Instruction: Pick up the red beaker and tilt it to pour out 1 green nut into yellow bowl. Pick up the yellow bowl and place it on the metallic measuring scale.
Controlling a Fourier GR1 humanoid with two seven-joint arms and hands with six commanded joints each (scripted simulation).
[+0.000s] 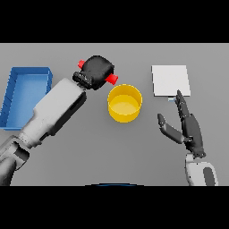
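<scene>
Right hand [190, 129]: mine, fingers straight, resting low on grey desk [89, 152], near metallic measuring scale [170, 80]. Left hand [96, 70]: curled round red beaker [111, 79], apparently tipped sideways, just beside yellow bowl [125, 103]. Blue tray [26, 94]: far left.

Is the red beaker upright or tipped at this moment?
Tipped. The red beaker lies sideways in the left hand, one red end showing on each side, beside the yellow bowl.
</scene>
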